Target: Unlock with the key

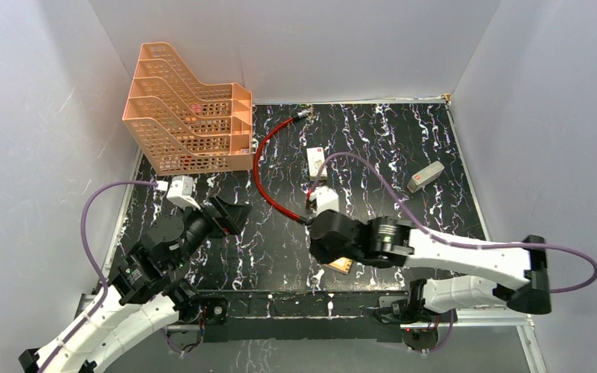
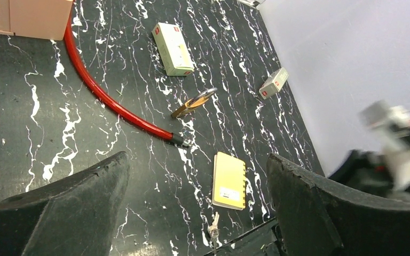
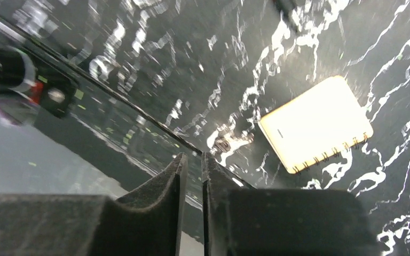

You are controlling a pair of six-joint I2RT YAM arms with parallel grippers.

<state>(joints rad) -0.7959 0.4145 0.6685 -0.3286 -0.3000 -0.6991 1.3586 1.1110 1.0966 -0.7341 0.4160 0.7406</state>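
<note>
Nearly pinched, my right gripper [image 3: 192, 165] grasps nothing I can see; left gripper [image 2: 197, 208] gapes. Key [image 2: 212, 226] (table edge) could slide off.

White walls [image 1: 311, 47], black marbled table [image 1: 404, 132]

Key [image 2: 213, 230] tiny, detail indistinct

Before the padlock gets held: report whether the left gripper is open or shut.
Open: the left gripper has its fingers wide apart, gripping nothing.
</note>
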